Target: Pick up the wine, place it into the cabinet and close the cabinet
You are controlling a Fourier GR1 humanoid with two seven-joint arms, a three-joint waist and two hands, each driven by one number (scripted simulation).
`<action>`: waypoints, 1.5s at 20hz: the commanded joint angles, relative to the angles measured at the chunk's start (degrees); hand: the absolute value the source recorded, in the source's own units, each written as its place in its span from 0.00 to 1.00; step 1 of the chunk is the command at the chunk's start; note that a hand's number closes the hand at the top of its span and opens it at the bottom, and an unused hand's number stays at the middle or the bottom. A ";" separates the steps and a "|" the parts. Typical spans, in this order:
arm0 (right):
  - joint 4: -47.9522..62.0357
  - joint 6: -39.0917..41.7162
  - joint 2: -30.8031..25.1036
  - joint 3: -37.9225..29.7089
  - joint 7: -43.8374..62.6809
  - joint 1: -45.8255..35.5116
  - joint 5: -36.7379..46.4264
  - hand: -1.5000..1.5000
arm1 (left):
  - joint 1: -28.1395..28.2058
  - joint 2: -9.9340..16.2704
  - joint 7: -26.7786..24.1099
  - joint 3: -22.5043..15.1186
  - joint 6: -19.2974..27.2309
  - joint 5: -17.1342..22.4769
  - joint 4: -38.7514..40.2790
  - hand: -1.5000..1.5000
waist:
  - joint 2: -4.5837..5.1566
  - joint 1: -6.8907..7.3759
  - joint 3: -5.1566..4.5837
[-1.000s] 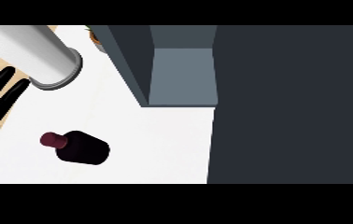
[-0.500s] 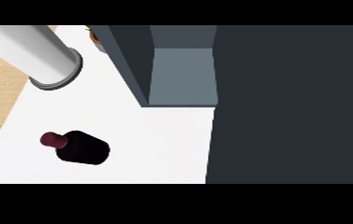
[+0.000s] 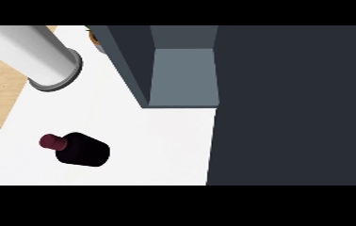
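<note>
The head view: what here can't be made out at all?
- Both hands: outside the head view.
- Grey cylinder on the table: its end cut off by the upper left edge.
- Cabinet inside: mostly hidden by its own dark wall and door.
- Wine bottle label: not visible from above.
- Brown thing behind the cabinet: mostly hidden.

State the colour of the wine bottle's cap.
Dark red cap on the black wine bottle, head view.

White tabletop [image 3: 160,145] evenly and brightly lit, no glare noted. Cabinet [image 3: 278,107] side rendered dark and flat. No shadows seen.
</note>
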 commanded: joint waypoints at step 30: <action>-5.62 1.51 2.11 -1.07 4.98 -0.56 -2.45 0.00 | 5.10 -8.76 -24.85 -5.32 -24.34 -18.04 32.99 0.00 | 0.06 0.07 -0.01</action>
